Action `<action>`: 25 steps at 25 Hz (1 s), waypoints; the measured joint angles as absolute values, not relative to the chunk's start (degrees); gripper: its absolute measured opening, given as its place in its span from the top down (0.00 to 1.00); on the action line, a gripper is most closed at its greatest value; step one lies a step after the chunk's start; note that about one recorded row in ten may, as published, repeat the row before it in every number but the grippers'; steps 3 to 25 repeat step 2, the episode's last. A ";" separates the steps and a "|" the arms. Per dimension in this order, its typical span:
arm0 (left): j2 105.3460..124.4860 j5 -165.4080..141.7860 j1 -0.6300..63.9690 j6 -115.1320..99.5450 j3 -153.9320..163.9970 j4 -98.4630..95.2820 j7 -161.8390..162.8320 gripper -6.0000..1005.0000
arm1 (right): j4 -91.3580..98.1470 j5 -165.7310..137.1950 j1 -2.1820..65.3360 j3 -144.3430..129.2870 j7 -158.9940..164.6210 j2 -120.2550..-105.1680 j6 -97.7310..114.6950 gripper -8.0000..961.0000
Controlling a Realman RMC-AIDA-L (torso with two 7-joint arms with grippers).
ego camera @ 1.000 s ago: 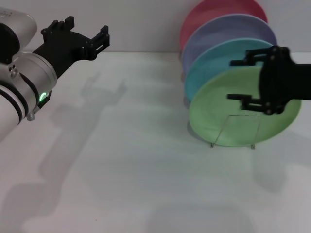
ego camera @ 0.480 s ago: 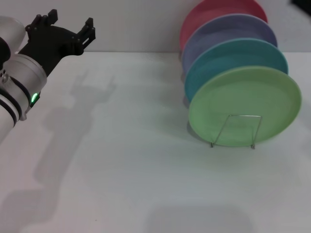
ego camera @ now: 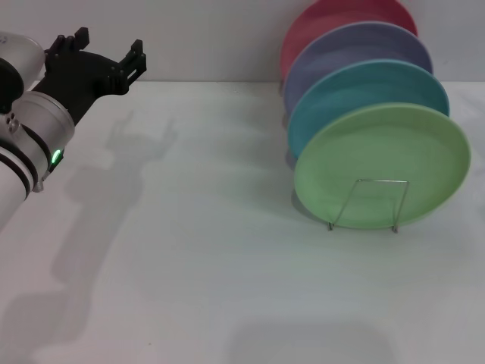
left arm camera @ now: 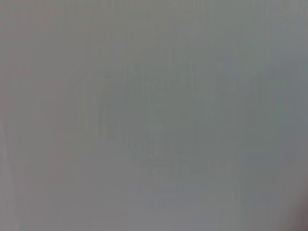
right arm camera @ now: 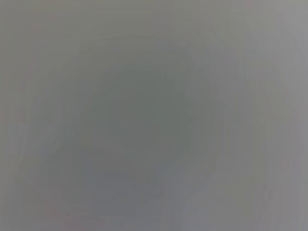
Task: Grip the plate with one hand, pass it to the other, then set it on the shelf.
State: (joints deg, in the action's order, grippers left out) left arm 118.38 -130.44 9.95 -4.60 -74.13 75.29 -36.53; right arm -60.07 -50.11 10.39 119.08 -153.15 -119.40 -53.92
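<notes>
White table (ego camera: 189,265) carries the wire shelf (ego camera: 364,205) (holding four upright plates).

Even light, soft shadows, blank wrist views

The left arm enters at the far left of the scene, its silver-white cylindrical wrist angled up and away toward the far side, with a small green light lit on the wrist's near side. Its black left gripper (ego camera: 104,47) sits at the far left, held up off the surface, its two fingers spread apart with nothing between them. The right arm and its gripper are out of sight.
</notes>
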 joint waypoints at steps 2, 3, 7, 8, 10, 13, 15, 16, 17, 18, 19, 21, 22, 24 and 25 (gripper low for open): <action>118.41 -130.43 9.88 -5.49 -73.92 74.98 -36.52 0.20 | -58.02 -47.75 10.44 119.53 -155.92 -119.42 -55.00 0.39; 118.41 -130.43 9.88 -5.49 -73.92 74.98 -36.52 0.20 | -58.02 -47.75 10.44 119.53 -155.92 -119.42 -55.00 0.39; 118.41 -130.43 9.88 -5.49 -73.92 74.98 -36.52 0.20 | -58.02 -47.75 10.44 119.53 -155.92 -119.42 -55.00 0.39; 118.41 -130.43 9.88 -5.49 -73.92 74.98 -36.52 0.20 | -58.02 -47.75 10.44 119.53 -155.92 -119.42 -55.00 0.39; 118.41 -130.43 9.88 -5.49 -73.92 74.98 -36.52 0.20 | -58.02 -47.75 10.44 119.53 -155.92 -119.42 -55.00 0.39; 118.41 -130.43 9.88 -5.49 -73.92 74.98 -36.52 0.20 | -58.02 -47.75 10.44 119.53 -155.92 -119.42 -55.00 0.39; 118.41 -130.43 9.88 -5.49 -73.92 74.98 -36.52 0.20 | -58.02 -47.75 10.44 119.53 -155.92 -119.42 -55.00 0.39; 118.41 -130.43 9.88 -5.49 -73.92 74.98 -36.52 0.20 | -58.02 -47.75 10.44 119.53 -155.92 -119.42 -55.00 0.39; 118.41 -130.43 9.88 -5.49 -73.92 74.98 -36.52 0.20 | -58.02 -47.75 10.44 119.53 -155.92 -119.42 -55.00 0.39; 118.41 -130.43 9.88 -5.49 -73.92 74.98 -36.52 0.20 | -58.02 -47.75 10.44 119.53 -155.92 -119.42 -55.00 0.39; 118.41 -130.43 9.88 -5.49 -73.92 74.98 -36.52 0.20 | -58.02 -47.75 10.44 119.53 -155.92 -119.42 -55.00 0.39; 118.41 -130.43 9.88 -5.49 -73.92 74.98 -36.52 0.20 | -58.02 -47.75 10.44 119.53 -155.92 -119.42 -55.00 0.39; 118.41 -130.43 9.88 -5.49 -73.92 74.98 -36.52 0.20 | -58.02 -47.75 10.44 119.53 -155.92 -119.42 -55.00 0.39; 118.41 -130.43 9.88 -5.49 -73.92 74.98 -36.52 0.20 | -58.02 -47.75 10.44 119.53 -155.92 -119.42 -55.00 0.39; 118.41 -130.43 9.88 -5.49 -73.92 74.98 -36.52 0.20 | -58.02 -47.75 10.44 119.53 -155.92 -119.42 -55.00 0.39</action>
